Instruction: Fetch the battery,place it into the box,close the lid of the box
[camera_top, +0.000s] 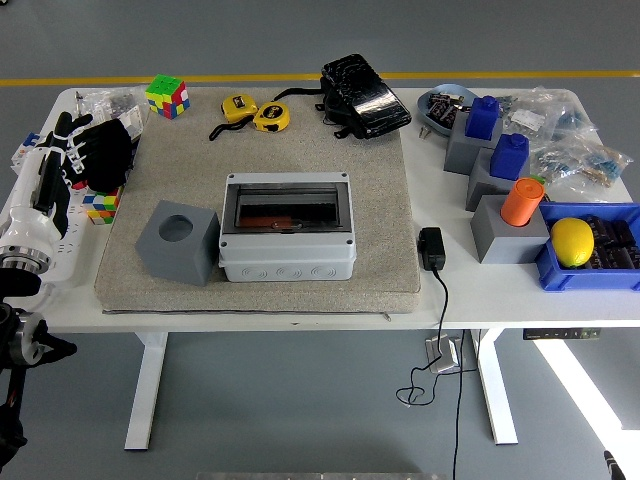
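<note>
Reaching in from the left edge, my left hand (72, 143) hovers over the far-left part of the surface (330, 300), fingers loosely stretched forward and holding nothing. It sits just beside a black bundle (108, 152) and above a white power strip (55, 240). My right hand is not in view.

What I take for the battery is the orange cylinder (522, 201), though I cannot be sure. It stands upright in a grey block (505, 240) far over on the right, just beside the blue bin (590, 272) with the yellow lemon (573, 241). Its long axis is vertical, so a grasp would come around its side or down from the top.

The box (288, 240) lies on the grey mat (380, 180) between my left hand and that cylinder, with its dark lid (288, 208) lying over the top; I cannot tell if it is latched. So the cylinder lies well apart from this hand, to its right, across the whole mat. I judge the right side the nearer approach; from the left I would have to cross over the box.
</note>
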